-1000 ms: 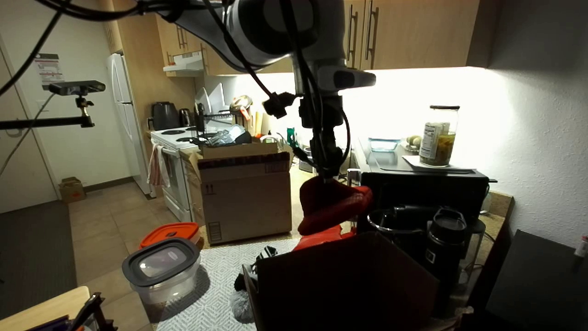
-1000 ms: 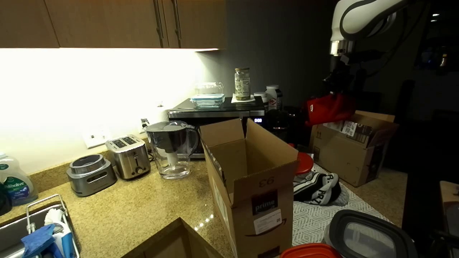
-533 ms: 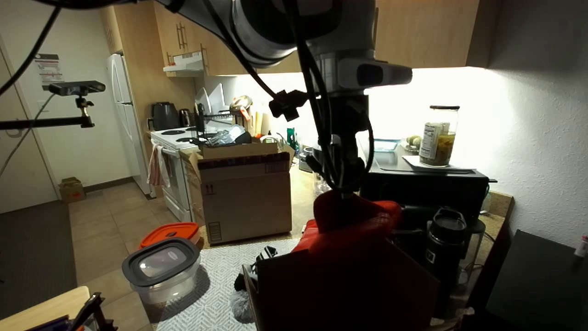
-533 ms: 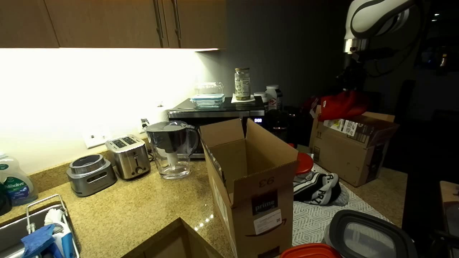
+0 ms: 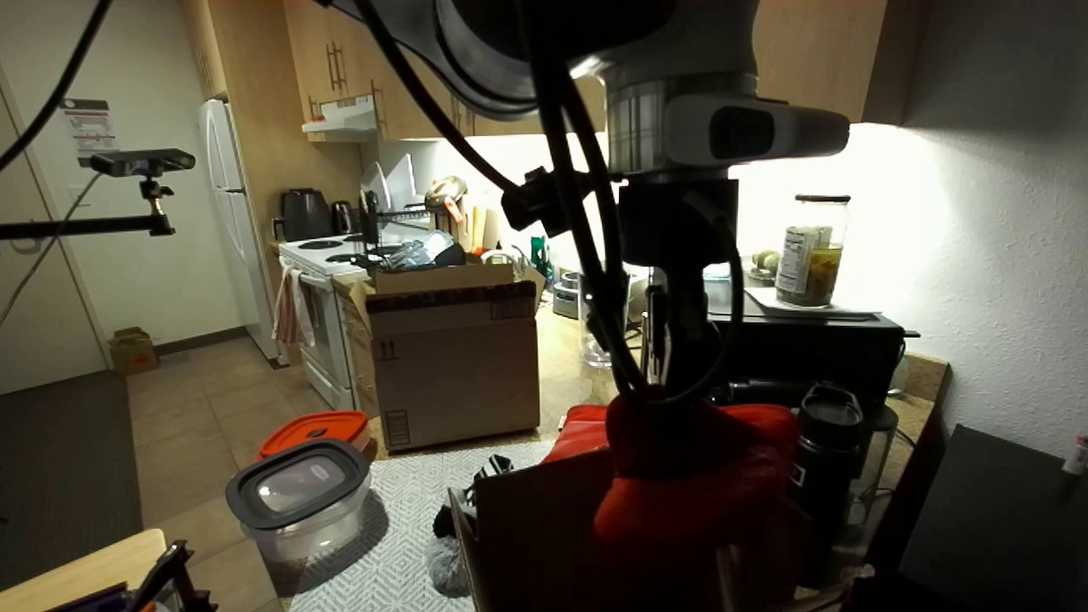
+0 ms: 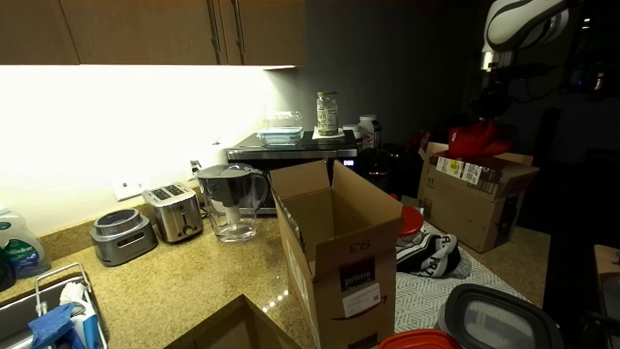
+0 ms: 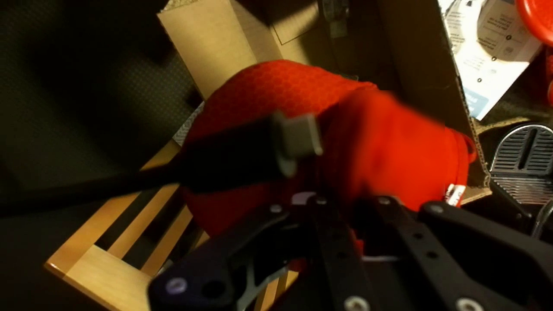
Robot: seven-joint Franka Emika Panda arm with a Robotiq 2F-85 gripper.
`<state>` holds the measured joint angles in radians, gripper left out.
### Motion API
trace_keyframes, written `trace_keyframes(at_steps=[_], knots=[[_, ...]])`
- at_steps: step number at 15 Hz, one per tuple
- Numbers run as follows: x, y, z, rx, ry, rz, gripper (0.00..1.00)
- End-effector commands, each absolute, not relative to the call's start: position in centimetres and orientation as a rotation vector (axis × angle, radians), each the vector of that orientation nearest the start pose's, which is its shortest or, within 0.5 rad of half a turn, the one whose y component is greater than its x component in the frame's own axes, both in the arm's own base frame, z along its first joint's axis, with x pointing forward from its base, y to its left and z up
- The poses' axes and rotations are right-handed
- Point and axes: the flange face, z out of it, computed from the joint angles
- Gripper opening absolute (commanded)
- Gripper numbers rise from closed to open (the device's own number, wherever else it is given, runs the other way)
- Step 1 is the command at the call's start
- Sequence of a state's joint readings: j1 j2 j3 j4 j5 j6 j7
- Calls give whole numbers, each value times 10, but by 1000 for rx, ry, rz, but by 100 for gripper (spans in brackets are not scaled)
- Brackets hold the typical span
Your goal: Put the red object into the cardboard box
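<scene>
One red object [image 6: 479, 140] | in tool [image 7: 352, 205] | over cardboard box [image 6: 460, 208] | jar [image 5: 812, 259] part-filled

Strong light is shining from under the cabinets [image 6: 145, 31] and is burning the wall [image 6: 121, 111] white in both exterior views. Glare spots are glittering on the table [image 6: 203, 281]. In an exterior view, the cardboard box [image 5: 535, 527] is lying in deep shadow. In the wrist view, the cable plug [image 7: 242, 151] is appearing blurred, and the red object [image 7: 389, 151] partly.

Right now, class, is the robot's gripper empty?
No, in an exterior view the red object hangs beneath the gripper, held at its top.
</scene>
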<state>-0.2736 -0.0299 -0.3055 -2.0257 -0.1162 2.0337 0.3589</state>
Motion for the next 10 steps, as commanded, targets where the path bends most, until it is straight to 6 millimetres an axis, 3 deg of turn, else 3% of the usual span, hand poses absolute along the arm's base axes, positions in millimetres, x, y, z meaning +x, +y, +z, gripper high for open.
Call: trace_keyframes(at_steps=[1,10], knots=[[446,-307,471,-2881,1435,-44,3],[435,-315,462,-2847,1507,-4,3]])
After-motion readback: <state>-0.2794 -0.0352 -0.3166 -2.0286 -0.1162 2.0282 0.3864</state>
